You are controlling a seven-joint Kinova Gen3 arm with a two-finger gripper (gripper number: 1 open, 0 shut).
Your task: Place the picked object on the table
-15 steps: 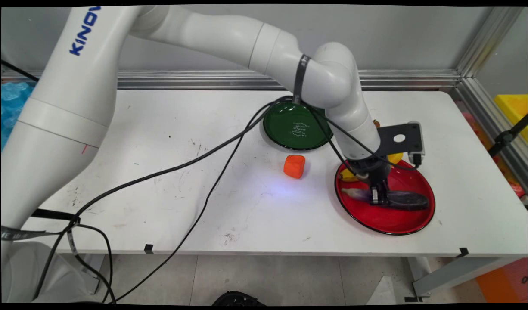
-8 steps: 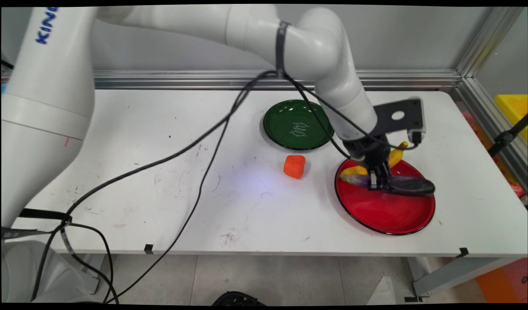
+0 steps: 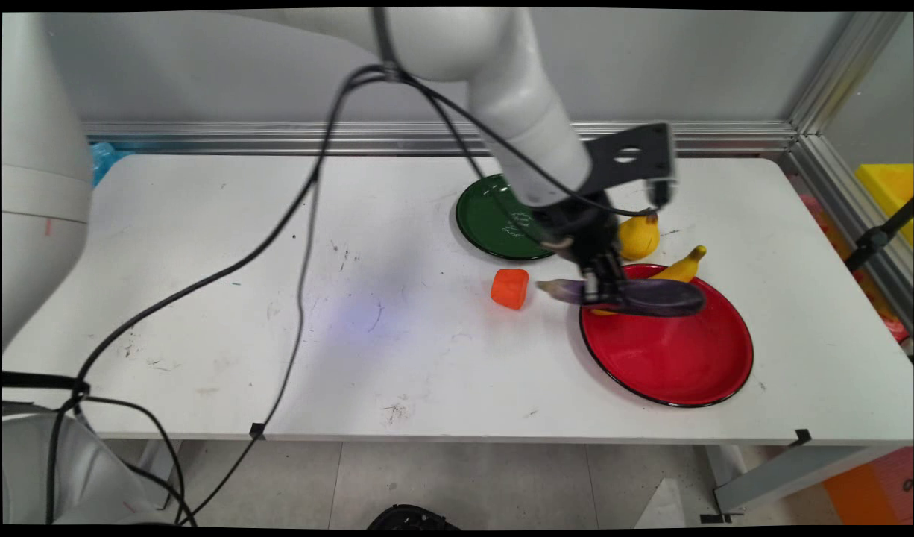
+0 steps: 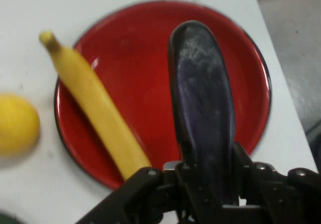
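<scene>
Above the red plate's left rim, I am holding a purple eggplant clenched in the tool, lifted clear and lying roughly level. Behind it a banana is resting across the plate's far edge, a pear sitting just beyond, with an orange block and green plate nearby on the worktop.

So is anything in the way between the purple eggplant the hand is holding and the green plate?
Nothing visible blocks it. The hand holds the eggplant above the red plate; the green plate lies bare just beyond, with the orange block off to one side.
</scene>
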